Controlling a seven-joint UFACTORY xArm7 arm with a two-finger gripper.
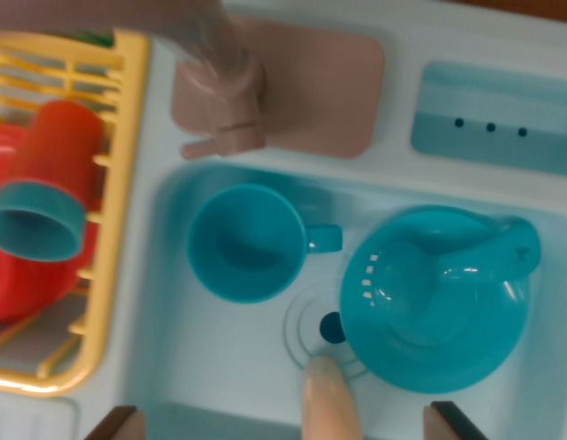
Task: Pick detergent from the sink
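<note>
Looking straight down into the pale blue toy sink (219, 367). A cream, rounded object (331, 400), likely the top of the detergent, stands at the sink's near edge just below the drain (331, 327); only its upper end shows. My gripper (283, 423) is open. Its two dark fingertips (114, 423) sit wide apart at the bottom edge, with the cream object between them, nearer the right one and touching neither.
In the sink lie a teal cup (246, 243) and a teal strainer bowl (434, 298). A pinkish faucet (219, 82) stands behind the basin. A yellow dish rack (118, 183) at the wrist view's left holds a red cup with a teal end (45, 183).
</note>
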